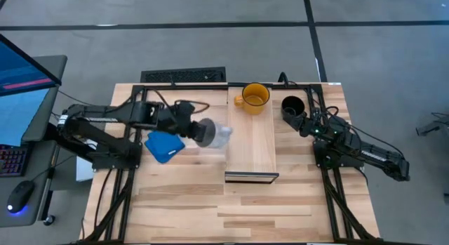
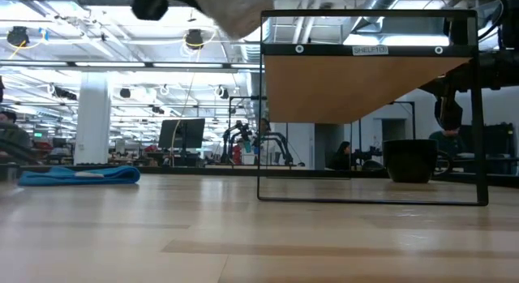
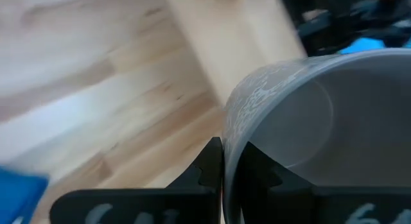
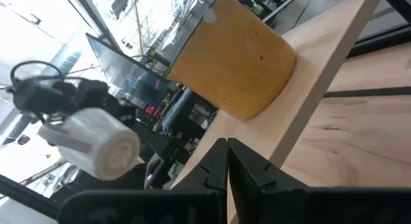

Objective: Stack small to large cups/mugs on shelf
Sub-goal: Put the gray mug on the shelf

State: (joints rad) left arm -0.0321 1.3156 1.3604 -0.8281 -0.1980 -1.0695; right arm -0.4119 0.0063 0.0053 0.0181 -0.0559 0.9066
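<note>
Currently:
Left gripper: clenched on the grey mug, airborne just beside the shelf.
Right gripper: closed, empty, beside the shelf.
Risk: rim pinch slipping; mug striking the yellow mug on the shelf.

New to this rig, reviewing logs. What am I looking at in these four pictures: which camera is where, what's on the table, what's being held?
It is a robot with two dark arms at a wooden table, each ending in a two-finger gripper.

The high view looks straight down on everything. The low view sits at tabletop height and looks across into the room. The other two cameras ride on the wrists and look past each arm's own fingers.

On the table stands a raised light-wood shelf with a yellow-orange mug on its far end. A black mug sits on the table just right of the shelf, and a flat blue object lies to the left.

The left gripper is shut on the rim of the light grey mug, carried in the air beside the shelf's left edge. The right gripper is shut and holds nothing, next to the black mug.
</note>
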